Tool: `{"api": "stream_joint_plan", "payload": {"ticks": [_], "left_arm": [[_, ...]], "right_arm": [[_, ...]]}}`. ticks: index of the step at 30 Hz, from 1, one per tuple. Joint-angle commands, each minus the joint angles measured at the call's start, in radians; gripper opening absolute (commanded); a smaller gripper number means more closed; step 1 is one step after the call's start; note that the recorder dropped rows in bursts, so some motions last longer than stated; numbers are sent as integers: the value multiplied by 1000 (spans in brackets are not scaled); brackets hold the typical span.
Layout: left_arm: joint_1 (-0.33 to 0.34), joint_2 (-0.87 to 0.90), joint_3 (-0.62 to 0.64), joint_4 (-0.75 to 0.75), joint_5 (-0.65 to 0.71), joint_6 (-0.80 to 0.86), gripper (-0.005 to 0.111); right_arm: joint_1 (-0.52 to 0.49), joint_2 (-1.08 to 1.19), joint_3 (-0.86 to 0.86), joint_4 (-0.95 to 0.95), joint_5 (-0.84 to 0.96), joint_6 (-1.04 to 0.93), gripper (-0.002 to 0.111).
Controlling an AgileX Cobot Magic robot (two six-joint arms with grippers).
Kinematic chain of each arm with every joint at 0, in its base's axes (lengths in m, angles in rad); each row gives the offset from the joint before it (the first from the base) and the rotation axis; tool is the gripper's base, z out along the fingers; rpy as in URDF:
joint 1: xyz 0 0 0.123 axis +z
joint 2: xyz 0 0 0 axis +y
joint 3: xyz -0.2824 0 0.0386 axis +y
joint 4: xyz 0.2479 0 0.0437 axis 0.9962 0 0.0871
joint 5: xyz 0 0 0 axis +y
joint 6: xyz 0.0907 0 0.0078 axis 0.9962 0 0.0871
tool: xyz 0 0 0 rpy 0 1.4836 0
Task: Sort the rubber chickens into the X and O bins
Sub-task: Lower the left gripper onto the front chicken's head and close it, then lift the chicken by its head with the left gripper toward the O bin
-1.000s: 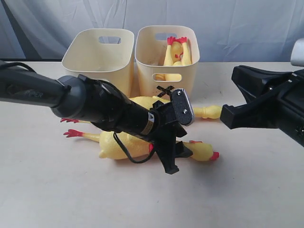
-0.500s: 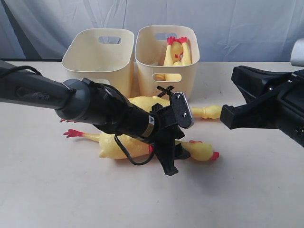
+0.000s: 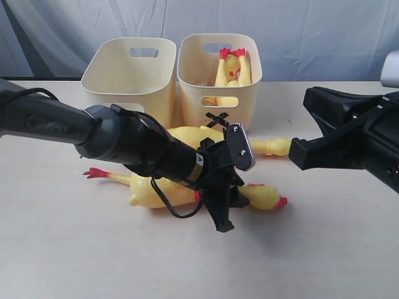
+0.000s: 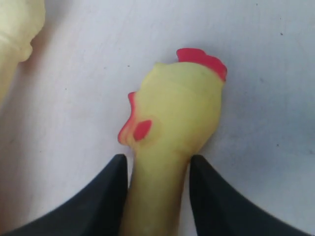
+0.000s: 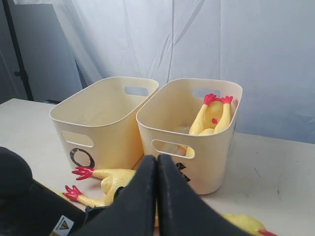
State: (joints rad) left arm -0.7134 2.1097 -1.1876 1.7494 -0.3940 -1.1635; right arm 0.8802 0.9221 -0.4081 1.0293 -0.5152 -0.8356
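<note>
The O bin (image 3: 106, 81) stands just left of the X bin (image 3: 193, 93), their walls nearly touching. As far as its inside can be seen, it holds nothing, so that half of the sorting looks unstarted.

In front of the X bin, on the desk (image 3: 312, 249), lie at least two rubber chickens. The back chicken (image 3: 187, 134) lies close to the bin's front wall. The front chicken (image 3: 156, 190) lies farther out from it, with its red feet towards the O bin's side and its head towards the other side. A further yellow piece shows just right of the X bin's front, but I cannot tell whether it is another bird or the back one's neck.

The left fingers (image 4: 108, 196) stand on either side of the front chicken's neck, just behind the head, and seem to touch it on both sides. I cannot tell whether they are clamping it, and the bird lies flat on the desk.

Inside the X bin one chicken (image 3: 232, 68) stands feet up and another's head shows between its legs, so at least two birds count as sorted.

The right fingers (image 5: 142, 196) are clenched together on nothing and hang well off to the right of the X bin.

By my reckoning the job is early, with at least two birds binned and the rest to be lifted.
</note>
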Motion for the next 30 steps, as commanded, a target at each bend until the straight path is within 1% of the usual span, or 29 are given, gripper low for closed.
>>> {"api": "stream_joint_plan", "payload": {"ticks": [1,4,6,14,19,23,26,30], "left_arm": [[-6,8,0,-5,-52,-5,2],[-6,3,0,-5,-102,-26,0],[-6,-10,0,-5,-124,-77,0],[-6,-117,0,-5,-115,-335,0],[-4,-182,0,-5,-28,-499,0],[-4,-221,0,-5,37,-537,0],[-2,-246,0,-5,115,-588,0],[14,-279,0,-5,167,-590,0]], "right_arm": [[1,2,3,-3,0,-4,-1],[1,2,3,-3,14,-4,-1],[1,2,3,-3,25,-4,-1],[1,2,3,12,39,-4,-1],[1,0,3,22,39,-4,-1],[1,-18,3,60,42,-4,-1],[1,-39,3,75,49,-4,-1],[1,-69,3,77,64,-4,-1]]}}
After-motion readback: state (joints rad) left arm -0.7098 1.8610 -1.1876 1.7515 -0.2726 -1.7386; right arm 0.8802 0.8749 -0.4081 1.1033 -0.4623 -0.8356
